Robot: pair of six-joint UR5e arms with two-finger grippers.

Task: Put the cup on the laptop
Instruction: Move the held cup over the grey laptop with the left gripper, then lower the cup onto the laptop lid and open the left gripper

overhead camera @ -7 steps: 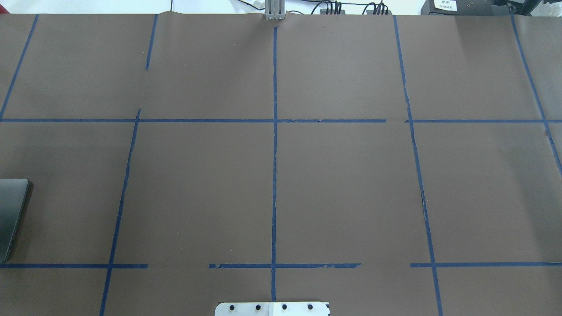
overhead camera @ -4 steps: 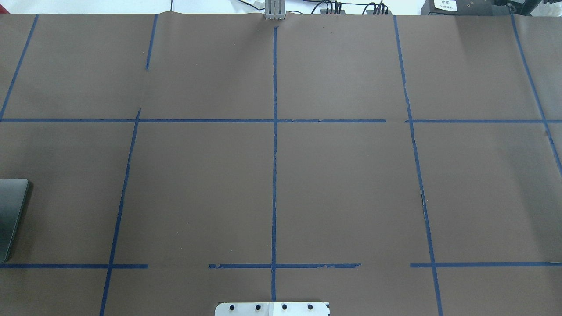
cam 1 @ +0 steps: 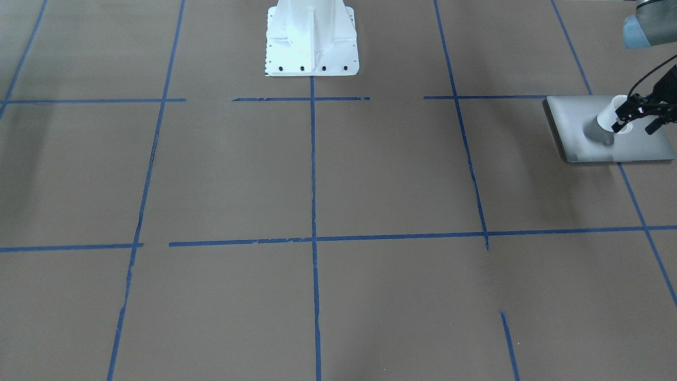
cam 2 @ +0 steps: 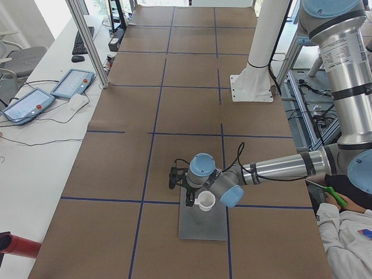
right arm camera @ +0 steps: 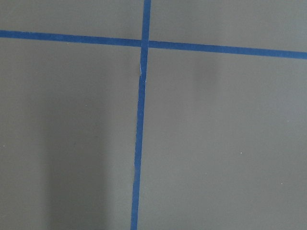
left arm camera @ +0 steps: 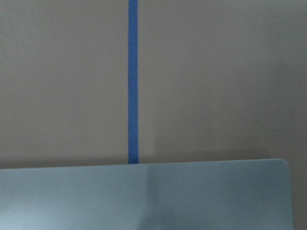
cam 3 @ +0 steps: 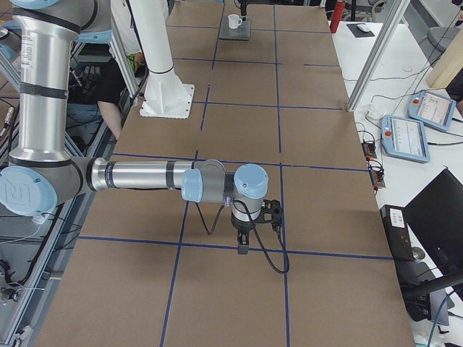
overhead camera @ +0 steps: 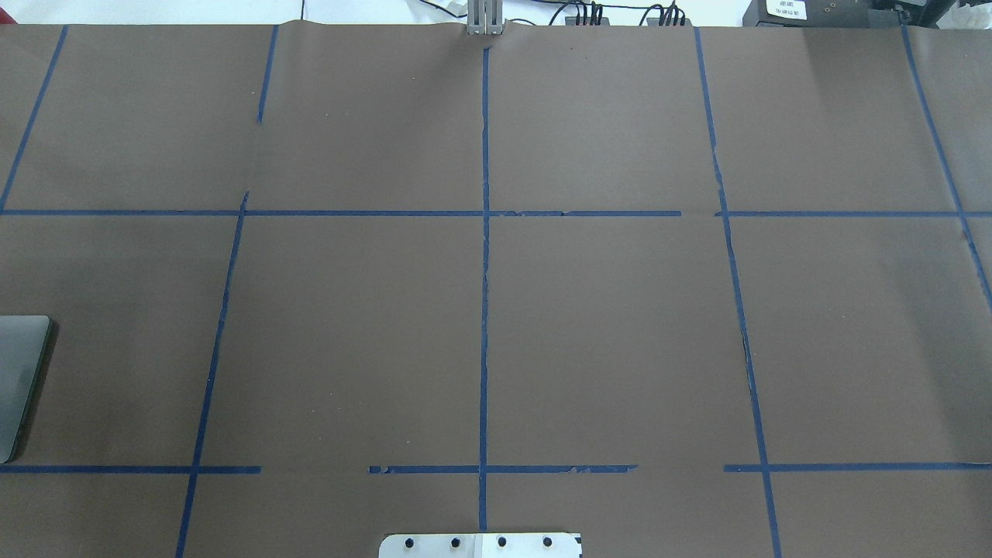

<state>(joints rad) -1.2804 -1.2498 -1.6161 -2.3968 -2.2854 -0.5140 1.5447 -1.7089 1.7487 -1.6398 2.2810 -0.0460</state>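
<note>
Scene: a brown paper-covered surface marked into squares by blue tape lines, with the robot's white pedestal at its robot-side edge.
Laptop: the laptop lies closed and flat at the far end of the surface on the robot's left. Its long side runs along the length of the surface. Only one end of it shows in the overhead view.
Cup: the cup stands upright, mouth up, near the middle of the lid. A shadow sits right under it, so it appears to rest on the lid. The far side view also shows it standing there.
Left gripper: the left gripper hangs over the lid with jaws spread, apparently released. The cup stands on the gripper's side nearest the centre of the surface. One finger overlaps the cup's rim, and I cannot tell whether they touch.
Right gripper: the right gripper points down over bare surface, well apart from the laptop. It is spread.
Nearer arm: the left.
Next move, as a judgement: lift straight up, since a sideways pull could tip the cup.
In the way: nothing else is seen beside the cup.
</note>
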